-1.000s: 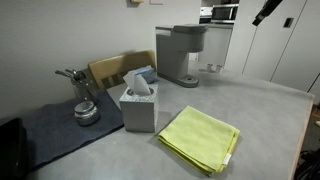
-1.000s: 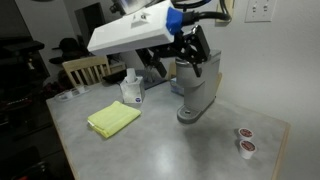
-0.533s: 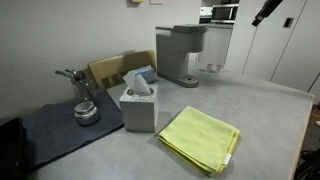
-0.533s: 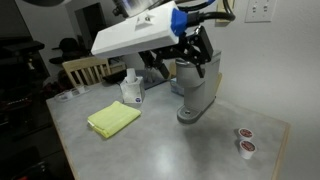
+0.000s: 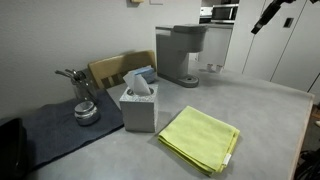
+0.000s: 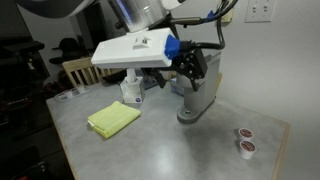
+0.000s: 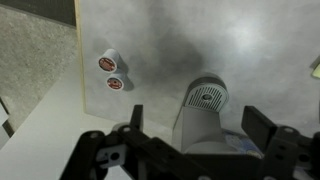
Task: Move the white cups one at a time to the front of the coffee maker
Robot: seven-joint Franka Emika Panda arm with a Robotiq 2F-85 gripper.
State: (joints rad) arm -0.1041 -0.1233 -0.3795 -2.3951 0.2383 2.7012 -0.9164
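Two white cups with dark red tops sit on the grey worktop, well apart from the coffee maker and off to one side of it. They lie just beside each other near the worktop's edge, and I cannot tell if they touch. The wrist view shows the same pair, well clear of the coffee maker's rounded drip base.

The jaws are spread wide with nothing between them. In the wrist view they hang above the coffee maker, one finger on each side of it.

In an exterior view the coffee maker stands at the back of the worktop, its darker head overhanging the base. A grey tissue box stands near it, toward the camera, and a folded yellow cloth lies beyond the box, farther still from the machine. A wooden chair back shows beside the coffee maker, behind the box. A dark mat past the box carries a metal item too small to name.
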